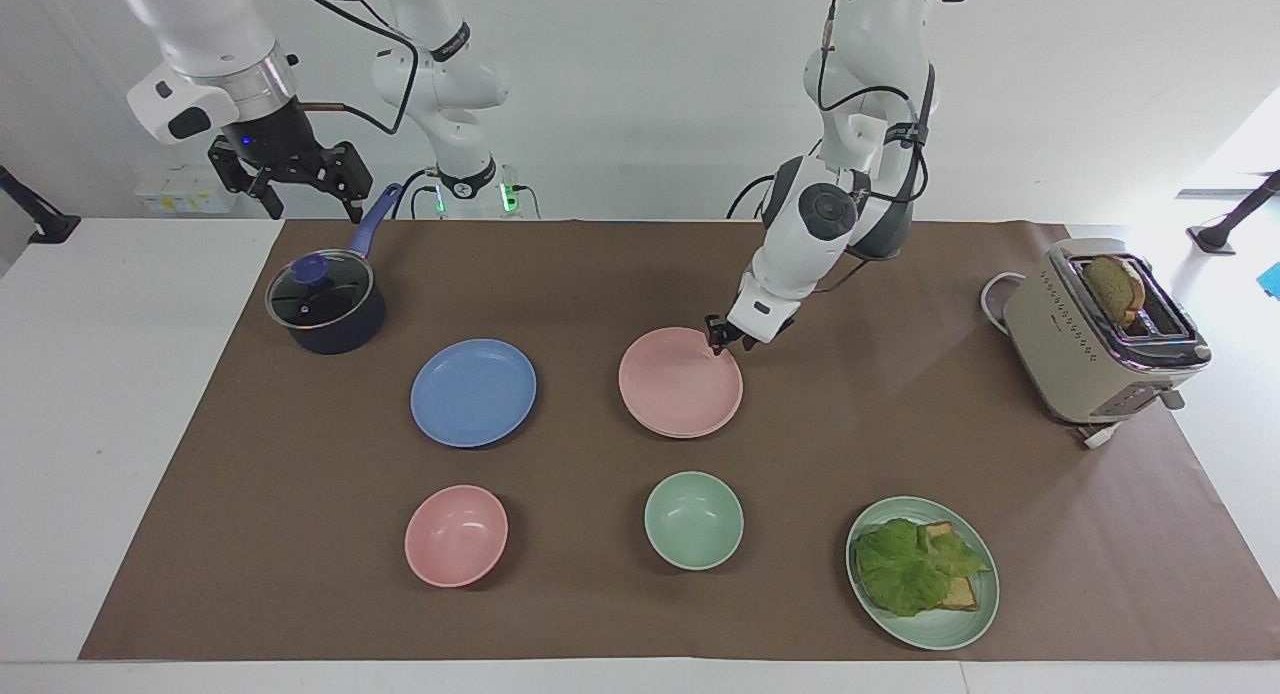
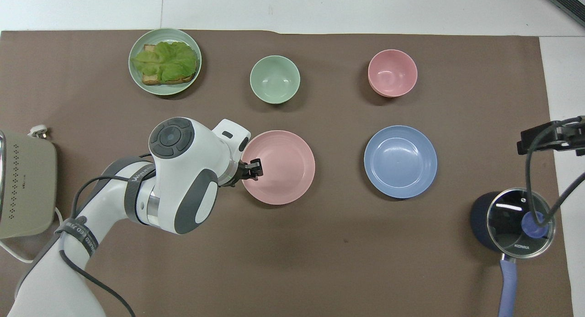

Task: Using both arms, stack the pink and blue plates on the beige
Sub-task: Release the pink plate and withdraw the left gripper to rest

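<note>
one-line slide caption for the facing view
Left end effector at the rim of the pink plate stacked on beige; blue plate waits beside it.

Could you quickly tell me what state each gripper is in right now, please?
Left gripper: at the pink plate's rim; half open and still opening.
Right gripper: open, holding nothing, waiting high up near the pot.
</note>
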### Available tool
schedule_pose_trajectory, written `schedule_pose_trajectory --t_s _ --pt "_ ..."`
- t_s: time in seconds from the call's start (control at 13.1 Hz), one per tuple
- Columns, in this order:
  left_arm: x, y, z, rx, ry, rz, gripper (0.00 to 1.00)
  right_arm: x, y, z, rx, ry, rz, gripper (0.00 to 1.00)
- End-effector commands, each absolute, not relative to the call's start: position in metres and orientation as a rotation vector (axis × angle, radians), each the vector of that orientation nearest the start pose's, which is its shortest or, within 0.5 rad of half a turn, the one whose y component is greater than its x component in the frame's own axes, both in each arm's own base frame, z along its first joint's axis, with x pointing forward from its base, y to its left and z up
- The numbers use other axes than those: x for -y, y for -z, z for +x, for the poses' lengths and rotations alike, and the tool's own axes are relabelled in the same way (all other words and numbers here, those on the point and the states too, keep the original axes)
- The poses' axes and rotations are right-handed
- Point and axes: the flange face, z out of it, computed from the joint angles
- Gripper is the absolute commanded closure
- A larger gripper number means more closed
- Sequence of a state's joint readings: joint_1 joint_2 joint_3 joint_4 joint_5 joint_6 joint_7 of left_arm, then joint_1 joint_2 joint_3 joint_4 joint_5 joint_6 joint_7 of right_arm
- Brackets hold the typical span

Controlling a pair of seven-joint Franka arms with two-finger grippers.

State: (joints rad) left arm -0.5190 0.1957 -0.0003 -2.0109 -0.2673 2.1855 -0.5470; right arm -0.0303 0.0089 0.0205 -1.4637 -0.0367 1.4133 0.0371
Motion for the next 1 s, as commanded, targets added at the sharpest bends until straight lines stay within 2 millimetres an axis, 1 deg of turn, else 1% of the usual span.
schedule_pose_trajectory --t_s 0.0,0.15,0.23,0.38,0.46,0.54,0.69,0.77,0.84,0.92 --pt "0.282 -0.373 0.521 0.358 -0.172 -3.308 0.0 0.01 -0.658 0.536 -0.107 -0.075 -3.155 0.0" --pt "0.251 -0.389 0.54 0.4 -0.151 -3.284 0.0 0.011 -0.658 0.536 -0.109 -0.075 -3.154 0.0" --pt "0.226 -0.399 0.554 0.392 -0.137 -3.26 0.0 0.01 -0.658 0.536 -0.107 -0.075 -3.154 0.0" --pt "0.184 -0.421 0.572 0.305 -0.148 -3.262 0.0 0.01 -0.659 0.536 -0.107 -0.072 -3.154 0.0" --pt "0.16 -0.436 0.58 0.301 -0.149 -3.266 0.0 0.01 -0.658 0.536 -0.107 -0.075 -3.155 0.0" --pt "0.14 -0.453 0.588 0.283 -0.153 -3.269 0.0 0.01 -0.658 0.536 -0.107 -0.075 -3.155 0.0" --pt "0.101 -0.498 0.601 0.19 -0.122 -3.239 0.0 0.01 -0.658 0.536 -0.105 -0.077 -3.155 0.0" --pt "0.085 -0.514 0.604 0.145 -0.109 -3.221 0.0 0.012 -0.658 0.536 -0.109 -0.077 -3.155 0.0" --pt "0.068 -0.533 0.606 0.065 -0.091 -3.204 0.0 0.01 -0.658 0.536 -0.105 -0.075 -3.155 0.0" --pt "0.06 -0.545 0.603 -0.001 -0.097 -3.188 0.0 0.01 -0.658 0.537 -0.105 -0.072 -3.155 0.0"
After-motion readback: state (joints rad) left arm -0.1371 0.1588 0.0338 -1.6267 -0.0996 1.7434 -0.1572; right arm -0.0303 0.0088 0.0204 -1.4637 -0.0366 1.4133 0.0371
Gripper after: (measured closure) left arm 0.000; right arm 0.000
